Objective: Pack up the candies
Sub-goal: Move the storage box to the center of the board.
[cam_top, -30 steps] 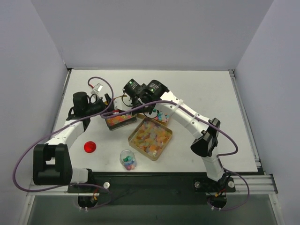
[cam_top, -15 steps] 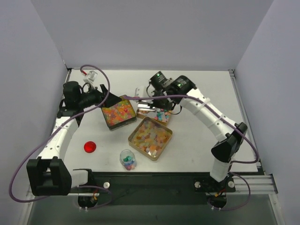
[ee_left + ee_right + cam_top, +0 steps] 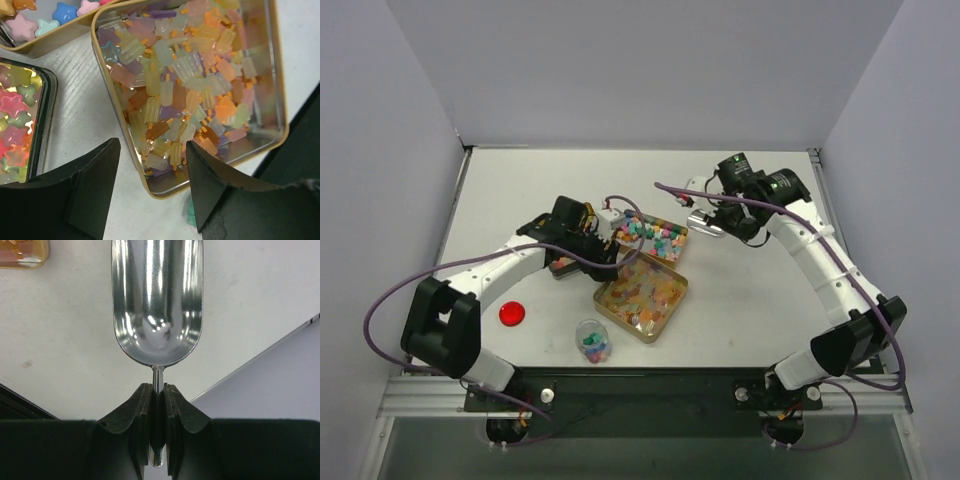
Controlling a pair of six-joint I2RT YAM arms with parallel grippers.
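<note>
The candies fill three tins: pastel popsicle-shaped ones in a gold square tin (image 3: 642, 293) (image 3: 190, 85), star-shaped ones in a second gold tin (image 3: 656, 238) (image 3: 50, 20), and more stars in a dark tin (image 3: 563, 265) (image 3: 15, 120). A small clear jar (image 3: 591, 340) holds a few candies. My left gripper (image 3: 606, 262) (image 3: 152, 185) is open and empty, low over the popsicle tin's corner. A green candy (image 3: 191, 215) lies in the jar by its right finger. My right gripper (image 3: 725, 215) (image 3: 157, 405) is shut on the handle of an empty metal scoop (image 3: 700, 222) (image 3: 157, 300), right of the tins.
A red round lid (image 3: 512, 313) lies on the table at the front left. The enclosure's walls stand at the left, back and right. A tin's corner (image 3: 22, 252) shows at the right wrist view's top left.
My left arm has swung from the back left to the middle over the tins. My right arm has carried the scoop to the right, away from the tins.
</note>
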